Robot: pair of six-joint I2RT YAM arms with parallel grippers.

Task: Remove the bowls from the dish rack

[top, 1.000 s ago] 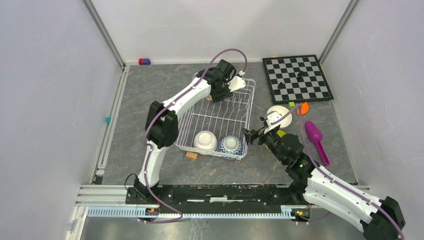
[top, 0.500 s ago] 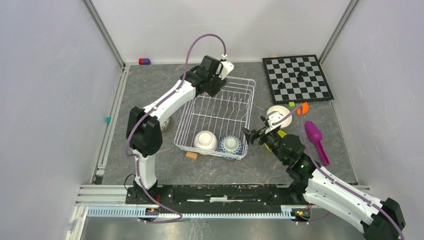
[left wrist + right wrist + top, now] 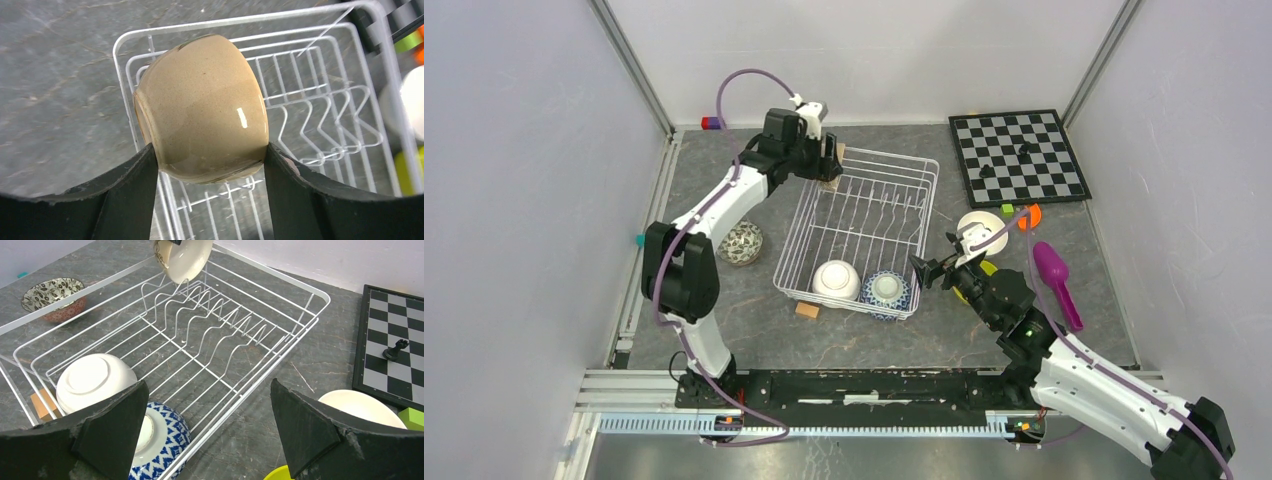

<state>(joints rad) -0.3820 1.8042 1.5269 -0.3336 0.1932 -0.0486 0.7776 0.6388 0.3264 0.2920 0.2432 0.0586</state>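
Tan bowl (image 3: 202,107) is clamped sideways in left gripper (image 3: 210,150) above rack (image 3: 864,215) far-left corner, clearing the tines; right gripper (image 3: 207,387) hangs spread, empty.

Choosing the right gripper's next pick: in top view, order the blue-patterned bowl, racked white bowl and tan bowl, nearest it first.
1. blue-patterned bowl: rack near-right corner.
2. white bowl: left of it.
3. tan bowl: rack's far edge.

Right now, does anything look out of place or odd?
The rack sits askew on the table. A small wooden block lies at its near corner, beside or under it, I cannot tell. Nothing looks spilled or broken.
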